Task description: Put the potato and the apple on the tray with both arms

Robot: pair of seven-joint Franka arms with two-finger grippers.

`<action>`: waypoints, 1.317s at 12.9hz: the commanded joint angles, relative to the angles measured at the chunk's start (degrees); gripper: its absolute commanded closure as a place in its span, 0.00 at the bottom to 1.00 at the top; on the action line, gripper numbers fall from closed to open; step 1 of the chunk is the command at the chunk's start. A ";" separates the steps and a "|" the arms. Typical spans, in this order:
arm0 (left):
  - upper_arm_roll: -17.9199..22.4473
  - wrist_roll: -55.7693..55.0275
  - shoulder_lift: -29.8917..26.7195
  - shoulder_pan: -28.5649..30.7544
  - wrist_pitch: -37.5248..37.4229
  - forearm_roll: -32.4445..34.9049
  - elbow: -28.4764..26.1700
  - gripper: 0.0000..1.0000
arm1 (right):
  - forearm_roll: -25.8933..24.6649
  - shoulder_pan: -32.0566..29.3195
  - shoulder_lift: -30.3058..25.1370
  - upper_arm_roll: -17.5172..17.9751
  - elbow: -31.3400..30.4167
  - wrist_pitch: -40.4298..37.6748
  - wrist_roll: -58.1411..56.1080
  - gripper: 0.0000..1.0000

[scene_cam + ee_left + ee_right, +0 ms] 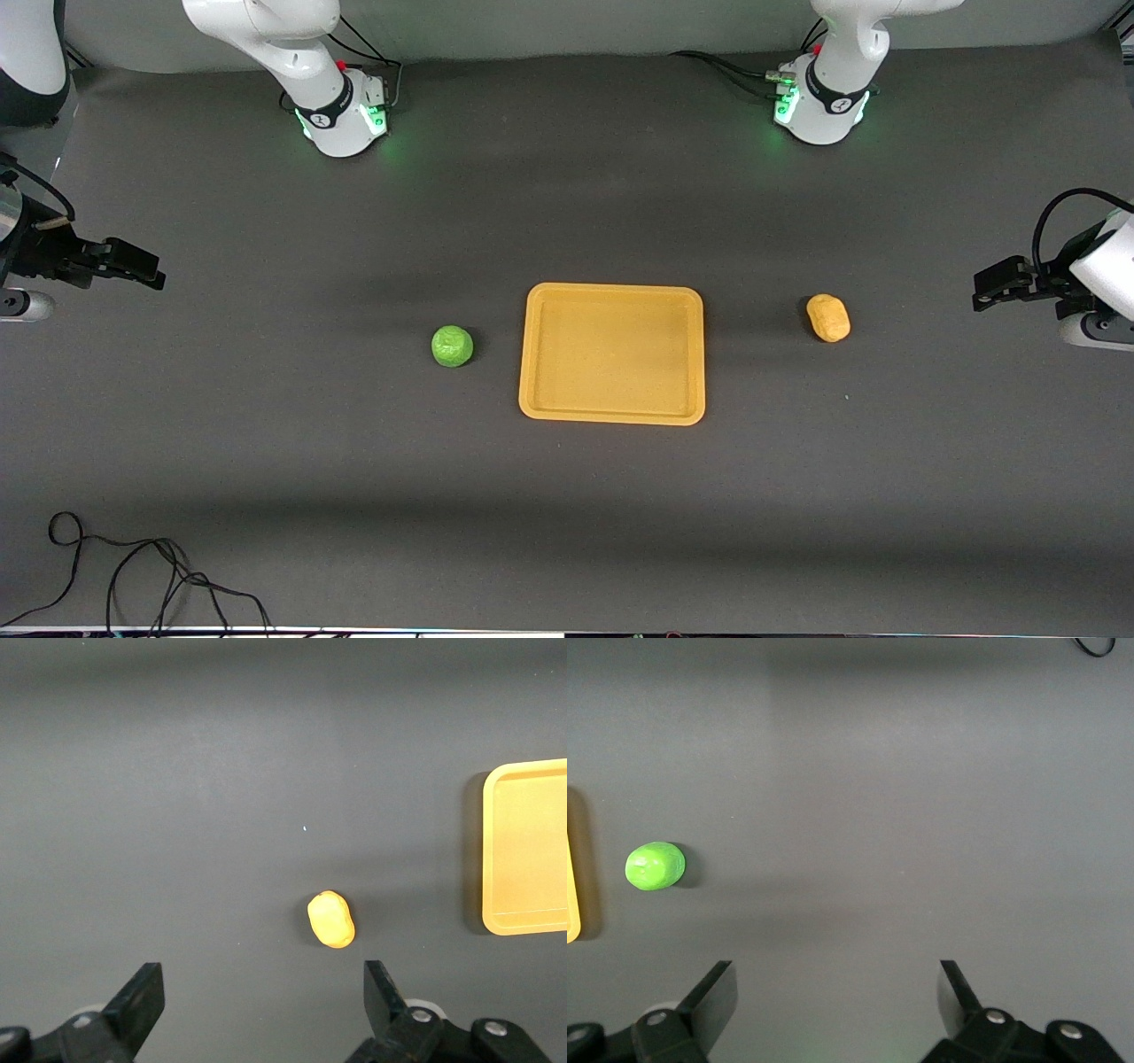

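Observation:
The orange-yellow tray (611, 353) lies flat and empty mid-table. The green apple (452, 346) sits on the mat beside the tray toward the right arm's end; it also shows in the right wrist view (655, 865). The yellow-orange potato (827, 317) lies beside the tray toward the left arm's end, also in the left wrist view (331, 920). My left gripper (990, 291) hangs open and empty over the mat at the left arm's end, apart from the potato. My right gripper (142, 266) hangs open and empty over the right arm's end, apart from the apple.
A loose black cable (133, 576) lies on the mat near the front camera at the right arm's end. The two arm bases (341, 115) stand along the table's edge farthest from the front camera. A tray corner shows in the left wrist view (527, 846).

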 commanded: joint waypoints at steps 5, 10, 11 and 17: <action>0.08 -0.67 -1.21 0.00 -0.64 -0.05 -1.08 0.00 | 1.92 -0.04 -0.46 -0.12 0.34 -0.92 -0.69 0.00; 0.43 -1.29 -1.30 0.17 -1.60 0.56 -1.08 0.00 | 2.10 0.05 -0.46 -0.12 0.25 -0.92 -0.61 0.00; 0.43 -1.29 -1.30 0.26 -1.61 0.65 -1.08 0.00 | 2.18 0.05 -0.46 -0.03 0.17 -0.92 -0.61 0.00; 0.34 -1.20 -1.21 0.17 -1.61 0.65 -1.08 0.00 | 3.77 0.05 -0.81 -0.20 -0.27 -0.92 -0.87 0.00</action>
